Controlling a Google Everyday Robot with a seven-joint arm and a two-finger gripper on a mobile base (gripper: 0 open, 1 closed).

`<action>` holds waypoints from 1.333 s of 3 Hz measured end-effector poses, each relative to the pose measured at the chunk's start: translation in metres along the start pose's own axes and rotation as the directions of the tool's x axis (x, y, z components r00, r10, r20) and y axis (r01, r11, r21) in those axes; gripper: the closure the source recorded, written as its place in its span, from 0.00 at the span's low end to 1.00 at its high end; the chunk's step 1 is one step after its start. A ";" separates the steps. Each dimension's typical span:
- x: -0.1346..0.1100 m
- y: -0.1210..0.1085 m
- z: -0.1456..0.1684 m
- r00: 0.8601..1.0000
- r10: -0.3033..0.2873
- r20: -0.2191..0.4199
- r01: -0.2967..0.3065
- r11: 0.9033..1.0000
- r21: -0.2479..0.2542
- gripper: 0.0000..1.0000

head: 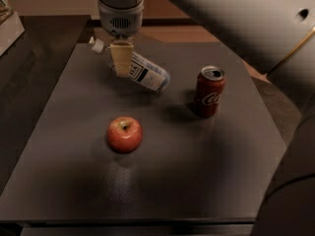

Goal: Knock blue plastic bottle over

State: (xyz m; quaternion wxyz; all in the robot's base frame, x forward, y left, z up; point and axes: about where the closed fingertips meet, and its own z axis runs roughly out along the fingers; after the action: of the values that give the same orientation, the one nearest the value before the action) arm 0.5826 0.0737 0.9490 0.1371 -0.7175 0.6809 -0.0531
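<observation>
The blue plastic bottle (145,73) is held tilted in my gripper above the dark table (206,171) at the back middle, its white cap (97,45) pointing to the back left and its base to the right. Its white and dark-blue label faces me. My gripper (121,59) hangs from the arm straight above the bottle's neck end, its cream fingertip in front of the bottle's upper part.
A red Coca-Cola can (209,91) stands upright to the right of the bottle. A red apple (124,134) sits in the middle front. The robot's arm (236,18) crosses the upper right. A light object (9,18) lies at the far left edge.
</observation>
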 end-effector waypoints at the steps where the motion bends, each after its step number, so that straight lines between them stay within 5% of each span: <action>1: 0.001 0.001 0.013 0.995 -0.049 -0.085 0.050 0.999 0.008 1.00; 2: 0.003 0.003 0.026 0.983 -0.090 -0.159 0.094 0.995 0.015 1.00; 4: 0.001 0.016 0.052 0.957 -0.153 -0.247 0.158 0.988 0.000 0.59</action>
State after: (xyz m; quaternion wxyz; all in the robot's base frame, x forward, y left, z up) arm 0.5806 0.0784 0.8947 0.0538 -0.7551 0.6337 -0.1590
